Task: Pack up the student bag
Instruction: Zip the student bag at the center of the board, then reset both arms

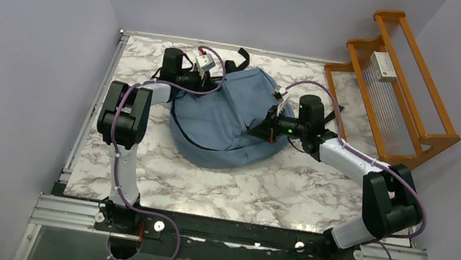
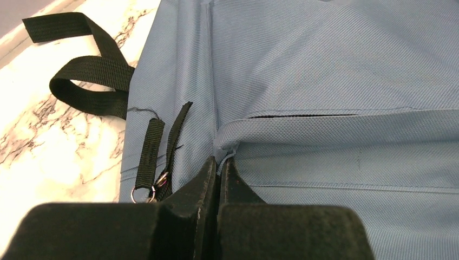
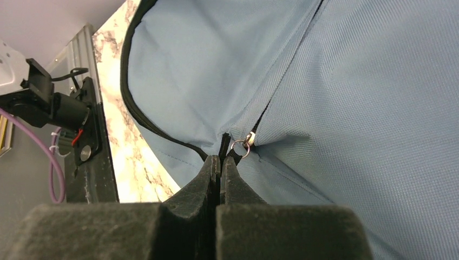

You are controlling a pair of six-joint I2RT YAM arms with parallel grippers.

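The student bag lies on the worktop, about midway across and toward the rear, between the two arms. Its straps lie off its rear edge on the worktop. The left claw is at the bag's left rear edge, fingers pressed together on a fold of the bag at the corner of the front pocket. A strap ring hangs just left of it. The right claw is at the bag's right side, pinching a zip tab, with the zip ring just right of its tips. A rack stands at the right rear corner, with a small box on its upper shelf.
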